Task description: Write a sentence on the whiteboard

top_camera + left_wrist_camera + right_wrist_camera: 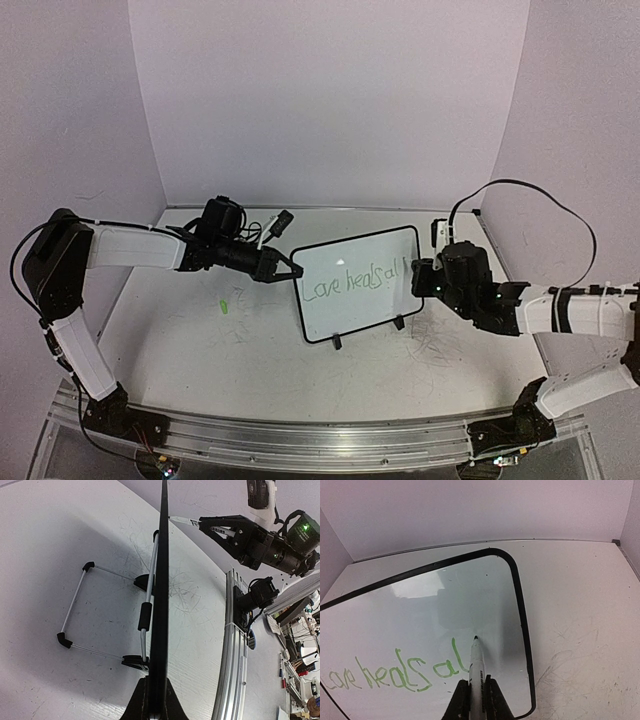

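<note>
The whiteboard stands tilted on its two black feet at the table's middle, with green writing "Love heals al" on it. My left gripper is shut on the board's left edge; in the left wrist view the black frame runs edge-on up from between my jaws. My right gripper is shut on a white marker, at the board's right side. The marker's tip is at the board's surface, right of the last green letter.
A wire stand props the board from behind. The white tabletop carries scribbles and a small green marker cap. White walls close the back and sides. An aluminium rail runs along the near edge.
</note>
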Motion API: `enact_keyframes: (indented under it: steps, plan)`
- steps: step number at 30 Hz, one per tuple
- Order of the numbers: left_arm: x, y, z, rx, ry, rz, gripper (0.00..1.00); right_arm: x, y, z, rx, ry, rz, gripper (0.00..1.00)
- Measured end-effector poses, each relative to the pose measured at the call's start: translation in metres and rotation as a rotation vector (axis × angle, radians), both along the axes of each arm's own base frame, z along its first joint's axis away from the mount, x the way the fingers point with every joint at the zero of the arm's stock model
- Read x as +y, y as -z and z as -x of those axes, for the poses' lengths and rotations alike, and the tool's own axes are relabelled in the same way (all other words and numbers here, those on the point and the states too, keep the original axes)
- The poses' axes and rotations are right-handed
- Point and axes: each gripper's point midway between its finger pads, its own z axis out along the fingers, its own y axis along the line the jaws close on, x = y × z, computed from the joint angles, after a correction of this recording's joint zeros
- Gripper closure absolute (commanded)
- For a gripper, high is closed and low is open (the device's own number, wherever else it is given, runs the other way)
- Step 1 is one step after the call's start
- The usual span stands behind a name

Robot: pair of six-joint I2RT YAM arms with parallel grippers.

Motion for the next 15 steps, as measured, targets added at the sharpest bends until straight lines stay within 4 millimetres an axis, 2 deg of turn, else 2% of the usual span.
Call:
enact_keyframes:
  steps: [10, 15]
  plan:
    - [0.0003, 0.0006, 0.0004, 0.003, 0.000, -0.003, 1.00, 0.0055, -0.0061, -0.0039, -0.017, -0.013, -0.020, 1.00]
    - [0.0004, 0.0008, 0.0005, 0.004, 0.000, -0.003, 1.00, 0.0075, -0.0025, -0.0048, -0.011, -0.017, -0.018, 1.00]
